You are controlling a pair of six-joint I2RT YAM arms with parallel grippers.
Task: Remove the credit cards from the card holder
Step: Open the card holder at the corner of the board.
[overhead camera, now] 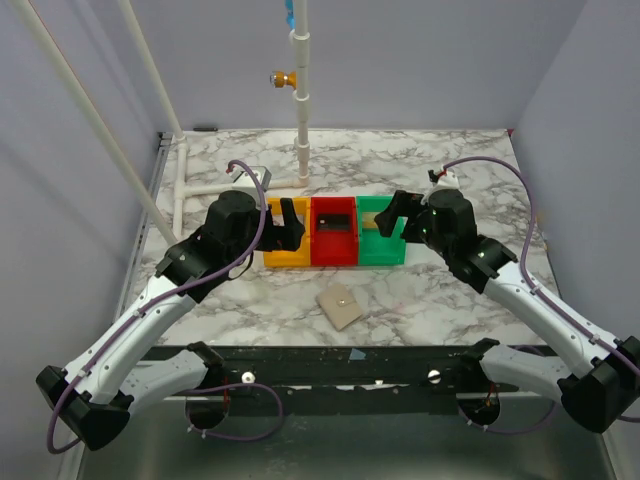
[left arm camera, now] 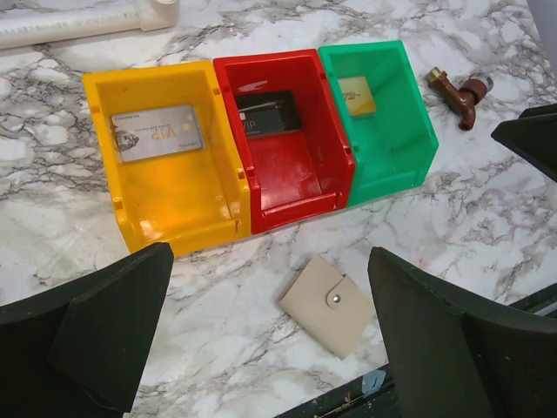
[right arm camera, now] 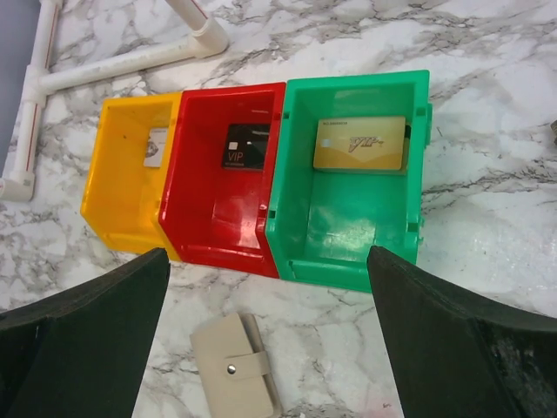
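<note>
Left gripper (overhead camera: 291, 228) – left of centre in the overhead frame, jaws spread wide, nothing between them. It hangs over the right-hand part of the yellow tray (left arm camera: 165, 218); whether it touches the tray I cannot tell. From its wrist camera the two dark fingers (left arm camera: 104, 331) fill the lower corners, well apart.

Yellow tray: leftmost of three bins set in a row, walls touching. One grey card (left arm camera: 158, 132) lies at its far end, face up.

Red tray (left arm camera: 291, 170): middle of the row. A black card (left arm camera: 268, 111) sits at its far end, pale lettering on it.

Card holder (left arm camera: 329, 303): on the marble table (overhead camera: 440, 300), lower centre of the overhead frame, just in front of the red tray and apart from it. Tan outer face up, folded shut, small snap dot showing, turned at an angle to the row. No card shows in it.

Green tray (right arm camera: 348, 226): rightmost bin. A tan-gold card (right arm camera: 360, 143) lies across its far end.

Right gripper (overhead camera: 388, 222) – right of centre overhead, by the green tray's right side, jaws likewise spread wide and empty. Contact with the tray not clear.

Elsewhere: a white pipe frame (overhead camera: 300, 100) stands at upper centre behind the bins, and a small brass fitting (left arm camera: 459, 94) lies on the marble to the right of the green tray.
</note>
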